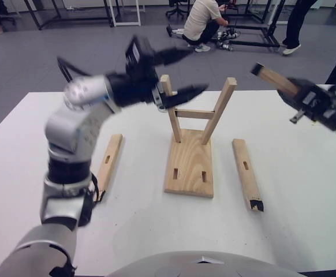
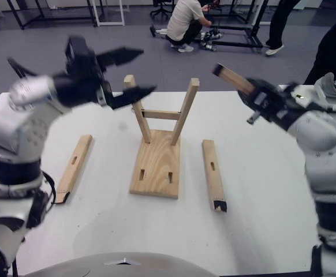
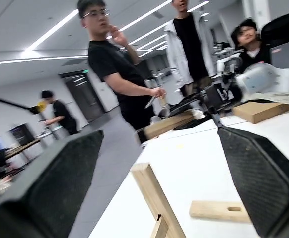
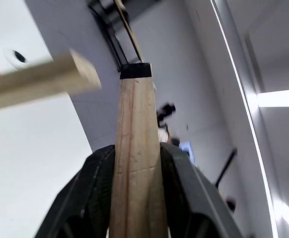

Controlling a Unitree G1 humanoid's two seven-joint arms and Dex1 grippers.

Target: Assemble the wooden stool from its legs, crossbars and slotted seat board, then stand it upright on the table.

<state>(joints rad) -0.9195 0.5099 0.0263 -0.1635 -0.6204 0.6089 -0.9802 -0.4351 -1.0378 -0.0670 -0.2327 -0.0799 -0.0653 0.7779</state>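
Observation:
The slotted seat board [image 1: 189, 163] lies flat mid-table with two legs [image 1: 220, 109] and a crossbar [image 1: 194, 113] standing up from its far end. My left gripper [image 1: 182, 72] hangs open above and short of the top of the left standing leg [image 3: 154, 196], not touching it. My right gripper [image 2: 259, 95] is raised at the right, shut on a wooden crossbar [image 2: 232, 78] whose black-tipped end [image 4: 135, 70] points up and toward the stool. One loose leg [image 1: 109, 157] lies left of the board, another [image 1: 247, 173] to its right.
The white table [image 1: 306, 219] has open room near its front edge and at the far right. People stand beyond the table's far side, away from the parts.

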